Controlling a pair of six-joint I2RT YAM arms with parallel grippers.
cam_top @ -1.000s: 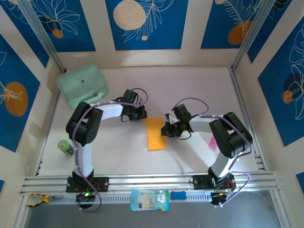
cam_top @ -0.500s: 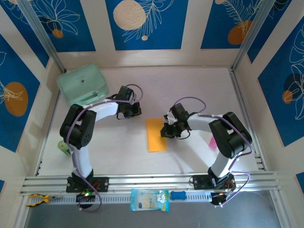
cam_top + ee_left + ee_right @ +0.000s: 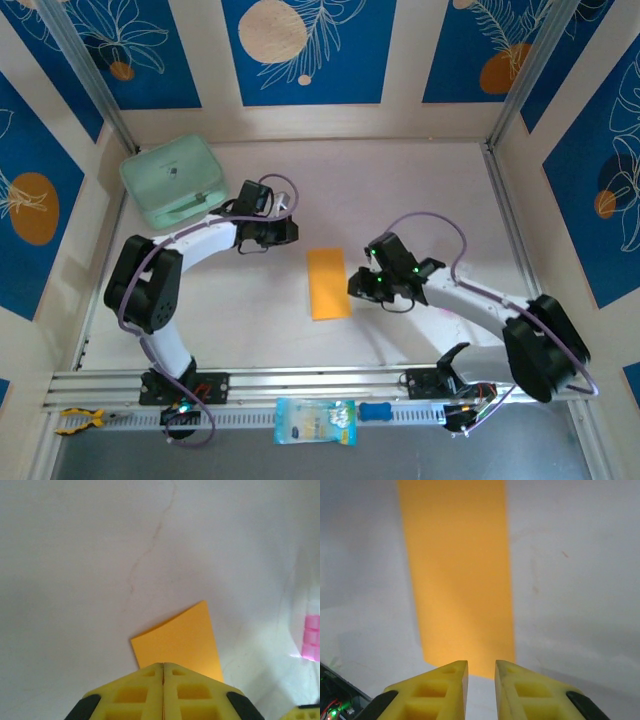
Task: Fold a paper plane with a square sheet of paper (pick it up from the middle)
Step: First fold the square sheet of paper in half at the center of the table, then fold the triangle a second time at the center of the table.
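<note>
The square sheet of paper (image 3: 329, 283) lies on the white table as a narrow orange-yellow rectangle, flat, long side running front to back. My left gripper (image 3: 288, 232) hovers off its far-left corner, apart from it; in the left wrist view the yellow jaws are pressed together at the left gripper (image 3: 163, 664) with nothing between them, and the paper (image 3: 180, 640) lies just beyond. My right gripper (image 3: 357, 286) sits at the sheet's right edge. In the right wrist view the right gripper (image 3: 481, 664) has its jaws a little apart and empty, just short of the paper (image 3: 457, 575).
A mint-green case (image 3: 172, 180) stands at the back left. A pink object (image 3: 311, 637) lies right of the paper. On the front rail (image 3: 300, 380) side lie a pale blue packet (image 3: 314, 420), a blue handle (image 3: 378, 411) and yellow pliers (image 3: 78, 418).
My left gripper has drawn back from the paper's far-left corner toward the case. The right arm's elbow has swung out to the right, and its jaws have parted slightly.
</note>
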